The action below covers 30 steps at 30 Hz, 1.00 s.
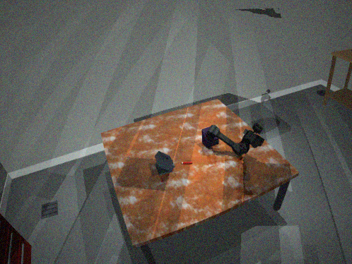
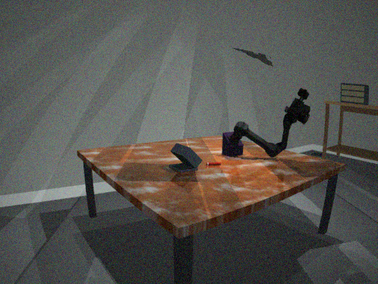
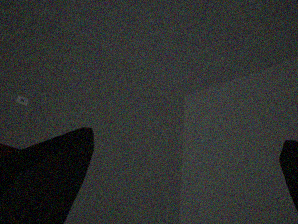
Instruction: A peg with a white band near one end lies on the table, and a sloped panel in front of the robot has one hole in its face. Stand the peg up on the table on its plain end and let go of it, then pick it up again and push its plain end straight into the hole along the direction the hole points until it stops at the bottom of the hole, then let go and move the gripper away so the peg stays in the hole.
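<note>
Lying mid-frame, peg (image 1: 186, 163) (image 2: 214, 164) is resting on tabletop (image 1: 201, 190) (image 2: 243, 182) | jaws (image 2: 303, 93) are standing wide apart, upper right of exterior frame

Hidden, cropped and blurred
The panel's (image 1: 164, 163) (image 2: 186, 156) hole cannot be made out; grain blurs the peg's (image 1: 186, 163) (image 2: 213, 164) ends. The pincer's (image 3: 187, 145) fingers are cut off by the wrist view's edges, and the wooden stand (image 1: 330, 78) (image 2: 326, 130) runs out of the top and exterior views.

Dim, grainy, with streaky shadows.
</note>
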{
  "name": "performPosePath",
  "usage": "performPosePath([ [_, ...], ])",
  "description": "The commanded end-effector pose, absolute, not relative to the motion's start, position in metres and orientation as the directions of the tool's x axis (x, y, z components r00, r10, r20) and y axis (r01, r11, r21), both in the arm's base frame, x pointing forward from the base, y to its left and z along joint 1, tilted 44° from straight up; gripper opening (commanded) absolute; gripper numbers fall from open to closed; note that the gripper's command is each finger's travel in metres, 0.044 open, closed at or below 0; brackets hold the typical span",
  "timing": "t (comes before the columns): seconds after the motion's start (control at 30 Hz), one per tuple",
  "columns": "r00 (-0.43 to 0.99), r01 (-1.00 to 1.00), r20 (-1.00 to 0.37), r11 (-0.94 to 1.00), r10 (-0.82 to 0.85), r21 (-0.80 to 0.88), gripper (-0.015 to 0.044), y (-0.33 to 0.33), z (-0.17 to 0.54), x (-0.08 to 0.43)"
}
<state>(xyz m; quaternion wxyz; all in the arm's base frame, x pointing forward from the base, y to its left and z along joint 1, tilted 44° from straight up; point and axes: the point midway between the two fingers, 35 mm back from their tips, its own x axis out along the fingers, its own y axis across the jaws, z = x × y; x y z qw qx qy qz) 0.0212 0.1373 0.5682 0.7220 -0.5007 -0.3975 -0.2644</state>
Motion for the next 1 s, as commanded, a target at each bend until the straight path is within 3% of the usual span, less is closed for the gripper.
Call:
performPosePath([
  [0.0,0.546,0.78,0.838,0.358,0.013,-0.514,0.0426,0.136,0.568,0.022],
  [0.4,0.706,0.695,0.689,0.353,-0.164,-0.627,0.044,0.03,0.566,0.074],
  [0.97,0.93,0.363,0.294,0.436,-0.219,-0.824,0.044,-0.077,0.494,0.18],
])
